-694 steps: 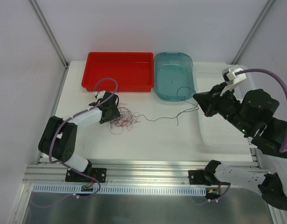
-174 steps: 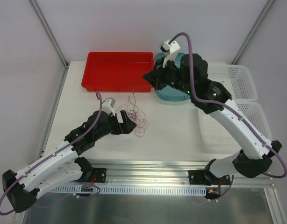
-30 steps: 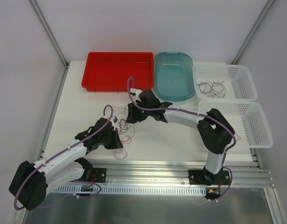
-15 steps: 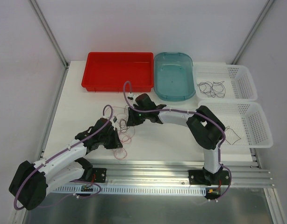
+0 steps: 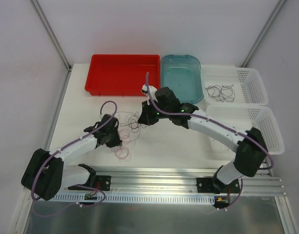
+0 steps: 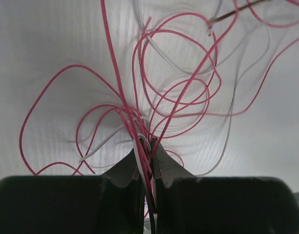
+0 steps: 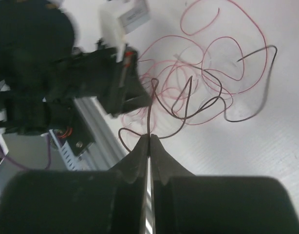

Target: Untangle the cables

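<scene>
The cables (image 5: 129,121) lie as a loose tangle of thin red, white and dark strands on the white table between both arms. My left gripper (image 5: 115,141) sits at the tangle's near-left side. In the left wrist view it (image 6: 148,146) is shut on a bundle of red strands (image 6: 174,92) and a white strand (image 6: 103,146). My right gripper (image 5: 143,120) is at the tangle's right edge. In the right wrist view it (image 7: 149,137) is shut on one dark strand (image 7: 148,109) that runs up into the loops.
A red tray (image 5: 122,73) and a teal tub (image 5: 181,85) stand at the back. Two white baskets sit on the right: the far one (image 5: 247,75) holds loose dark cables (image 5: 221,91), the near one (image 5: 273,131) is partly behind my right arm.
My right gripper has shut on a dark strand and shifted right and back, its elbow swinging out to the right. My left gripper has moved slightly left, still holding its bundle.
</scene>
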Action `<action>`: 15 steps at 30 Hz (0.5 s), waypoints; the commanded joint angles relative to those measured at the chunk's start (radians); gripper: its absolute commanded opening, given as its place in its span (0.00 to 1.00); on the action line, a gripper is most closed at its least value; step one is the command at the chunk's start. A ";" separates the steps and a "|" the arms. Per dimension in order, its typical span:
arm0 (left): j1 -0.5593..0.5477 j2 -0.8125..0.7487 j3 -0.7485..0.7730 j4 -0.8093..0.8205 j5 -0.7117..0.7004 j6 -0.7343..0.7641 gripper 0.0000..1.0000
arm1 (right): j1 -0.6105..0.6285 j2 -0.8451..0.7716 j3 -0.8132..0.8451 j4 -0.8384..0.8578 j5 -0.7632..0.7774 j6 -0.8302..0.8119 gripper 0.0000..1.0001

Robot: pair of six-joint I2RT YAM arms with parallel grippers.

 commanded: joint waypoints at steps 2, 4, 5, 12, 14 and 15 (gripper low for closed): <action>0.060 0.115 0.104 0.003 -0.056 -0.040 0.00 | -0.004 -0.215 0.109 -0.252 0.018 -0.113 0.01; 0.083 0.151 0.131 0.003 -0.047 -0.043 0.00 | -0.021 -0.275 0.143 -0.345 0.025 -0.161 0.01; 0.106 0.183 0.139 0.003 -0.042 -0.043 0.00 | -0.025 -0.328 0.160 -0.376 0.046 -0.184 0.01; 0.253 0.262 0.194 0.002 -0.016 -0.037 0.00 | -0.125 -0.555 0.293 -0.545 0.124 -0.250 0.01; 0.287 0.279 0.220 -0.001 -0.014 -0.023 0.00 | -0.142 -0.588 0.324 -0.599 0.192 -0.267 0.01; 0.309 0.286 0.231 -0.007 -0.014 -0.020 0.00 | -0.159 -0.611 0.335 -0.617 0.215 -0.274 0.01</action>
